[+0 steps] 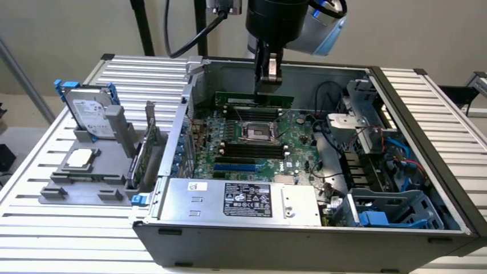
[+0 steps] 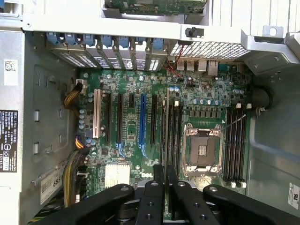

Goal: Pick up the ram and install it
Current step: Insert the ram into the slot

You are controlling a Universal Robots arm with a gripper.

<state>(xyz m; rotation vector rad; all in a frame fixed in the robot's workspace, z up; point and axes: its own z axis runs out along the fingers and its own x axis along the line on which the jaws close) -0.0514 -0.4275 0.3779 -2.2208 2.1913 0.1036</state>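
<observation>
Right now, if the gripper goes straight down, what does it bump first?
Probably the motherboard. The gripper is shut on the ram, so the stick's lower edge would likely reach the black slots beside the processor socket first; which slot is unclear.

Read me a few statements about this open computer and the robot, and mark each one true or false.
1. The pincer grips the ram over the motherboard. True.
2. A cooler covers the processor socket. False: the socket is uncovered.
3. A hard drive stands in the grey holder outside the case. True.
4. The ram lies in the grey holder. False: the pincer holds it.
</observation>
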